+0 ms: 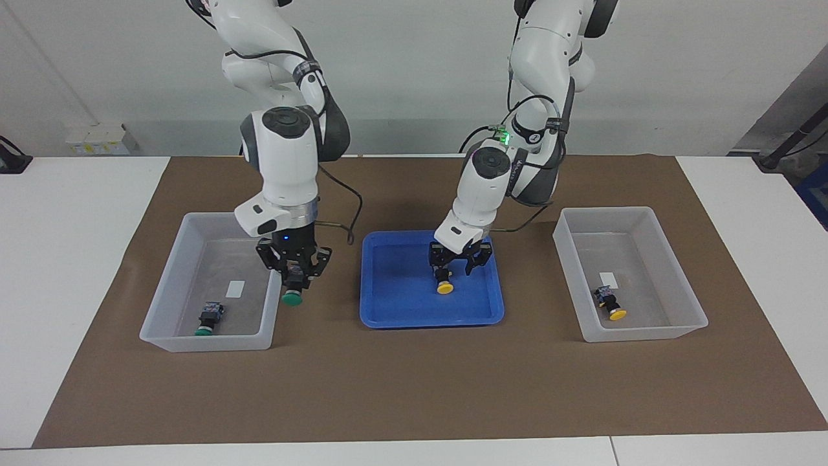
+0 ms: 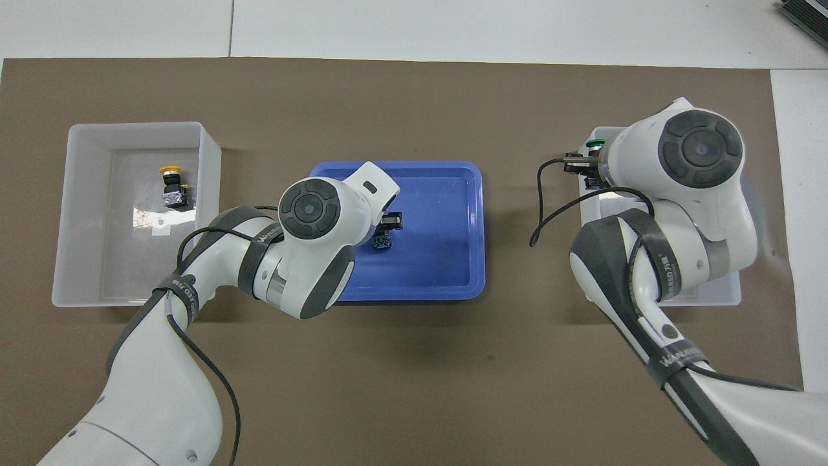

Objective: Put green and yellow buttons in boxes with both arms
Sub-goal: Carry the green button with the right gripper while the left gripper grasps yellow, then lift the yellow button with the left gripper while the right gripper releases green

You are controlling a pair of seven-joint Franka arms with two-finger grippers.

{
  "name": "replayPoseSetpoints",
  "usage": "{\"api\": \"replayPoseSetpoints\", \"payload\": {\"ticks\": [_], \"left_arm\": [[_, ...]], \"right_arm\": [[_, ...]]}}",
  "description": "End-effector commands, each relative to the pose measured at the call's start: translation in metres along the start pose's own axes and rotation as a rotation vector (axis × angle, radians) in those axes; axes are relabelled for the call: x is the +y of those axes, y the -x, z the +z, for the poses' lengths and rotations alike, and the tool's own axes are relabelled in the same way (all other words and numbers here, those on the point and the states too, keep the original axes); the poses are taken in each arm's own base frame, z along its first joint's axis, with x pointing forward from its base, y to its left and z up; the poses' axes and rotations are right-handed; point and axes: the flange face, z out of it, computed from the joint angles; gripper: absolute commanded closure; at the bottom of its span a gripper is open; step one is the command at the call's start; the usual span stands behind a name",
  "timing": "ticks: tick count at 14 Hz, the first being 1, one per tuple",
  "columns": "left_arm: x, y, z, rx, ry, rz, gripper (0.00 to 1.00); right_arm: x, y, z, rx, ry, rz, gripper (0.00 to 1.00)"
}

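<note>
The right gripper (image 1: 293,283), clamped on a green button (image 1: 292,298), hangs over the rim of the bin (image 1: 169,285) holding its twin, ready to drop it in; the left gripper (image 1: 454,267) straddles the yellow button (image 1: 444,285) in the blue tray (image 1: 401,310), whether gripping it I cannot tell.

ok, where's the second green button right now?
In the facing view the green button hangs in the right gripper, over the inner rim of the bin at the right arm's end, beside the blue tray.

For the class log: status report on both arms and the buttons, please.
Right gripper shut on green button, over box rim. Left gripper down at yellow button in blue tray. Nothing in the way.
</note>
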Motion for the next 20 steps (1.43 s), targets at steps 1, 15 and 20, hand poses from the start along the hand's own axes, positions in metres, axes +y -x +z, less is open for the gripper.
{"api": "replayPoseSetpoints", "payload": {"ticks": [1,15,20], "left_arm": [[0.001,0.004,0.006,0.011,0.010,-0.011,0.28],[-0.013,-0.016,-0.009,-0.048,-0.027,-0.031,1.00],[-0.049,-0.047,-0.048,-0.046,-0.042,-0.085,1.00]], "right_arm": [[0.041,0.001,0.010,0.002,-0.054,-0.024,1.00],[0.080,0.005,0.100,0.016,-0.109,-0.051,1.00],[0.075,0.004,0.121,0.044,-0.120,-0.054,1.00]]}}
